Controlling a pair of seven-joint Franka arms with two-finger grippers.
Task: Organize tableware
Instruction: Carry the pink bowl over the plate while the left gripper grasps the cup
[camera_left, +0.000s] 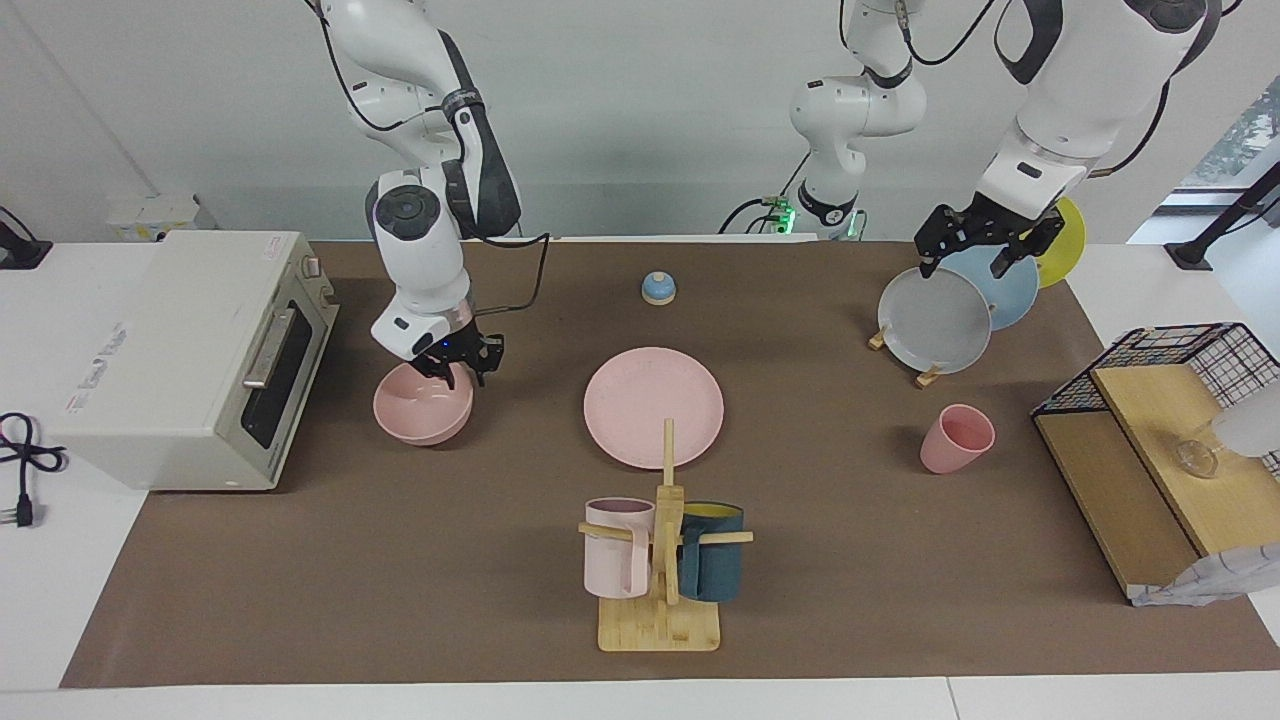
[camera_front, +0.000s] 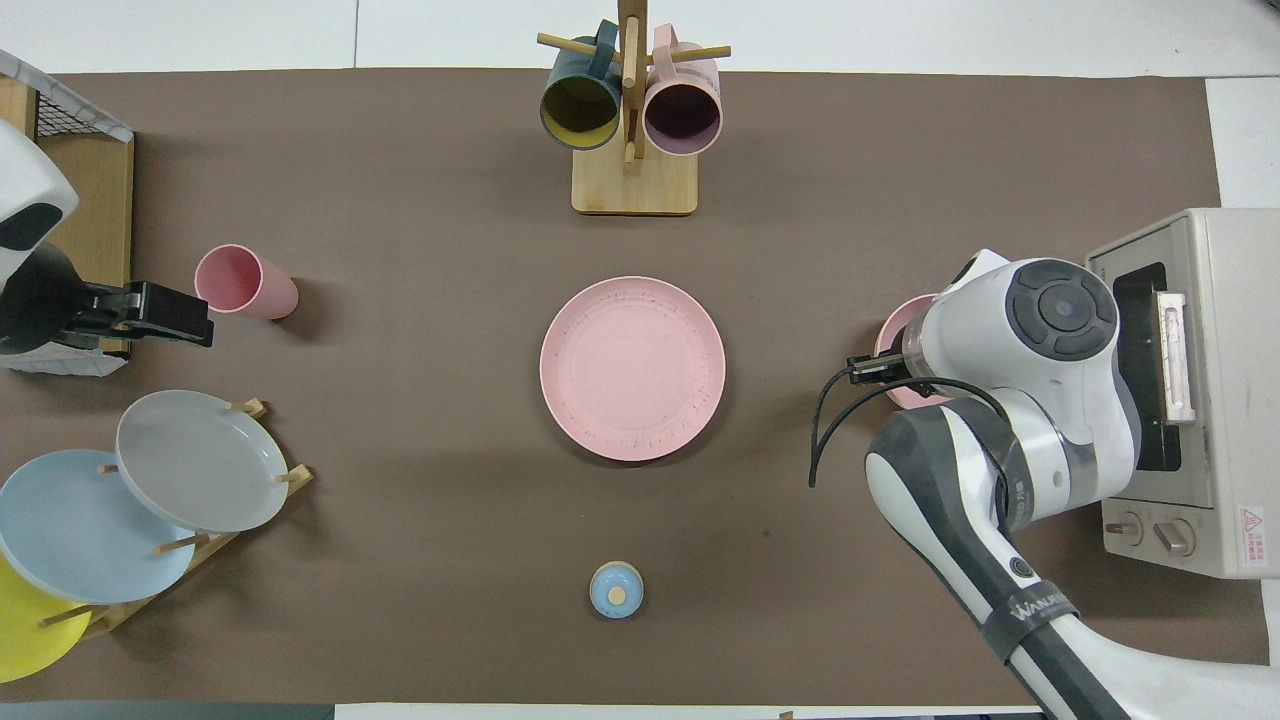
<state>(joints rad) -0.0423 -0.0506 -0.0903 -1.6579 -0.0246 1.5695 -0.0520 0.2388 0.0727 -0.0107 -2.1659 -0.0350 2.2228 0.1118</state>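
The pink bowl (camera_left: 420, 412) sits in front of the toaster oven, and in the overhead view the right arm hides most of the bowl (camera_front: 893, 335). My right gripper (camera_left: 455, 368) is down at the bowl's rim on the side nearer the plate. It is open, with a finger on either side of the rim. The pink plate (camera_left: 653, 406) lies flat mid-table. The pink cup (camera_left: 955, 438) stands upright toward the left arm's end. My left gripper (camera_left: 978, 250) waits open in the air near the plate rack, holding nothing.
A toaster oven (camera_left: 190, 350) stands at the right arm's end. A wooden mug tree (camera_left: 662, 560) holds two mugs farther from the robots than the plate. A rack holds a grey plate (camera_left: 933, 320), a blue one and a yellow one. A wire basket (camera_left: 1180, 350) tops a wooden shelf. A small blue knobbed lid (camera_left: 657, 288) lies near the robots.
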